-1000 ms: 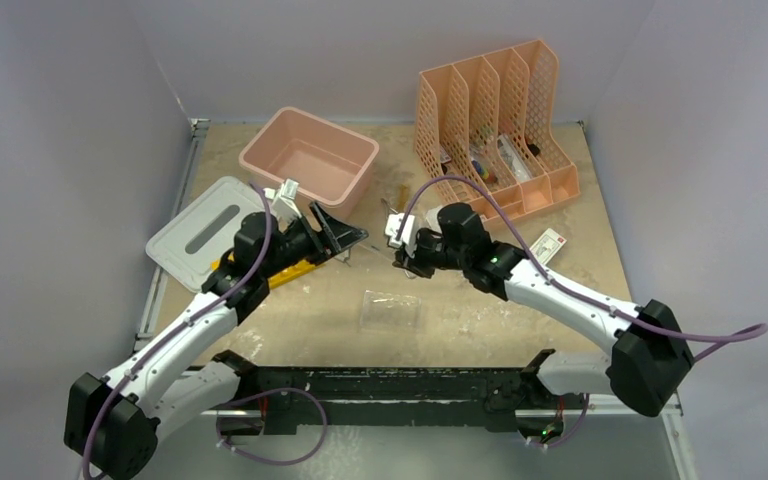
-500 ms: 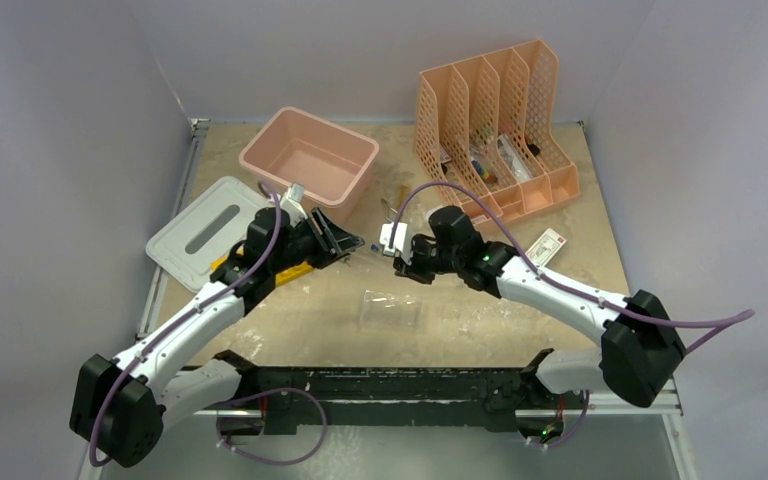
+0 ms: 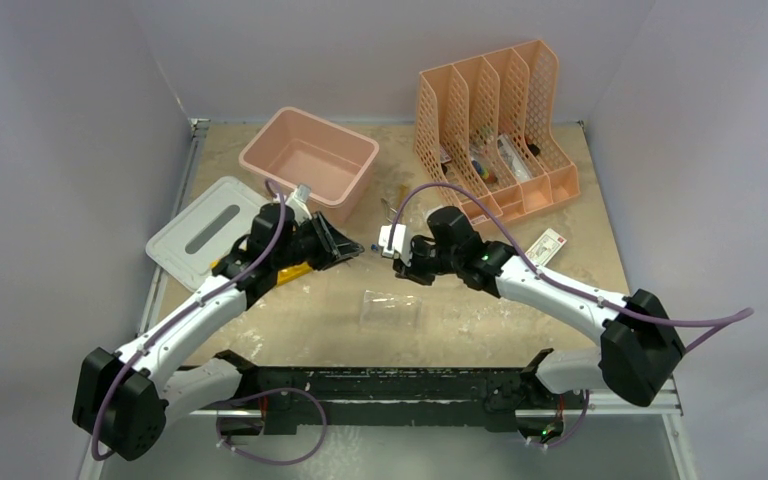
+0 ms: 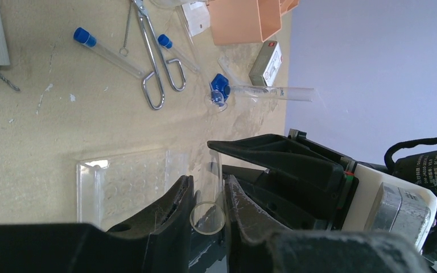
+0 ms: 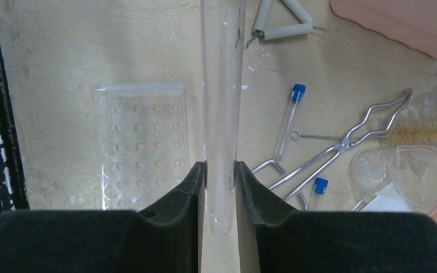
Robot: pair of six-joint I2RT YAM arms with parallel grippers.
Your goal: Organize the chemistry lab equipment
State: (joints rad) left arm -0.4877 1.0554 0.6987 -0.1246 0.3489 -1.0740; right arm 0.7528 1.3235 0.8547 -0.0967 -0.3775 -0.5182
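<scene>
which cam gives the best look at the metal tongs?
Right wrist: the metal tongs lie almost wholly in frame, from bent tips to looped handles, sharp, though the gripper partly hides the handles. Left wrist also shows them clearly, but the tips run off the top edge. Top external shows them only as a faint, tiny sliver.

A tan, scuffed table (image 3: pixel 310 325) carries it all. At 11 o'clock sits a pink tub (image 3: pixel 310 160), its grey lid (image 3: pixel 205 232) flat at 9, with a yellow rack (image 3: pixel 295 270) just beside the lid. A peach file holder (image 3: pixel 495 120) stands at 1, and a small white box (image 3: pixel 548 243) lies near 3. Towards 6 lies a clear plastic tray (image 3: pixel 390 310). Around the middle, towards 12, lie tongs (image 5: pixel 341 149), blue-capped vials (image 5: pixel 288 124), a wire triangle (image 5: pixel 284 30), a brush (image 5: pixel 418 133) and glass dishes (image 5: pixel 424 173)
</scene>
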